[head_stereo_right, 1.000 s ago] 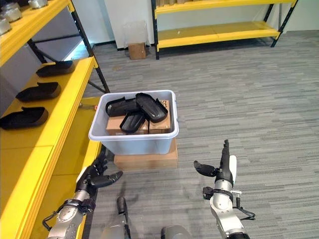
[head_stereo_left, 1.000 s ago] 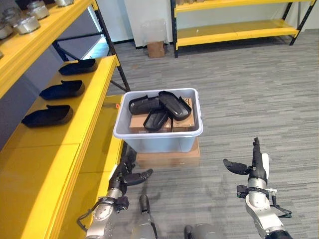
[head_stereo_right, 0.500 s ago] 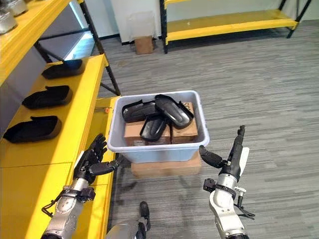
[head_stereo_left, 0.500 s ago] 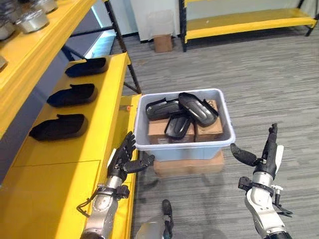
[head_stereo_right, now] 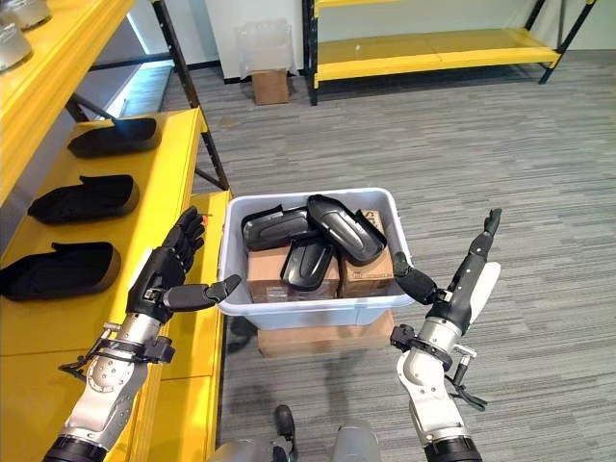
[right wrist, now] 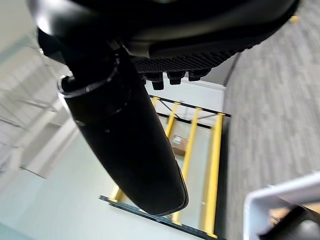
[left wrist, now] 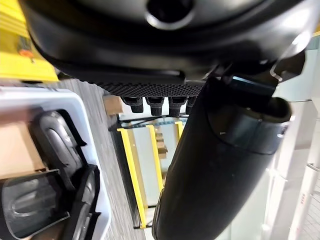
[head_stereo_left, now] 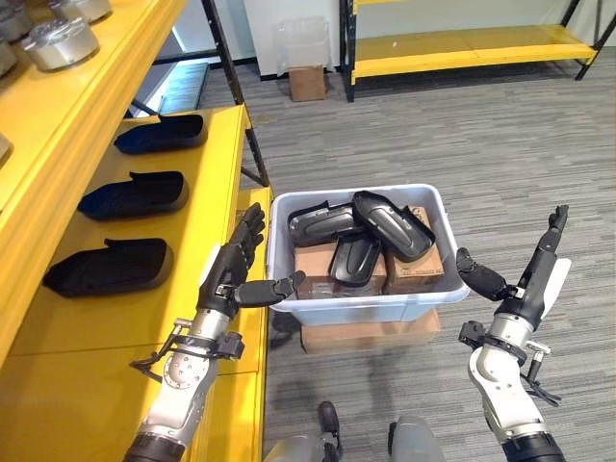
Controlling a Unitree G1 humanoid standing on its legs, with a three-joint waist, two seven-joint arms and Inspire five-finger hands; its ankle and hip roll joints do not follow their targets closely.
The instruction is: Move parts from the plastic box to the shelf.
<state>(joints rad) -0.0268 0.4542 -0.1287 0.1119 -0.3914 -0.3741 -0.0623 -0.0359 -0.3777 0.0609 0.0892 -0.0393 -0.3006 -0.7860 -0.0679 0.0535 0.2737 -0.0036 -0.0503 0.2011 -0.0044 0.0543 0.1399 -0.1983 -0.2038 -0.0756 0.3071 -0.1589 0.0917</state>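
Left eye view shows the left hand [head_stereo_left: 229, 272] and right hand [head_stereo_left: 525, 289] with fingers straight and spread, empty, flanking the plastic box [head_stereo_left: 357, 309]. Black parts [head_stereo_left: 393, 222] lie piled inside on cardboard cartons [head_stereo_left: 322, 267]. They look like stiff, light, smooth moulded shells, probably best gripped across a narrow rim. The box walls crowd any reach; the yellow shelf [head_stereo_left: 197, 226] left holds three parts [head_stereo_left: 109, 267], with bare room nearer.

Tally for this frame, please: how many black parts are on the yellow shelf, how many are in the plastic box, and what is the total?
Black parts on the yellow shelf: 3
Black parts in the plastic box: 3
Total: 6
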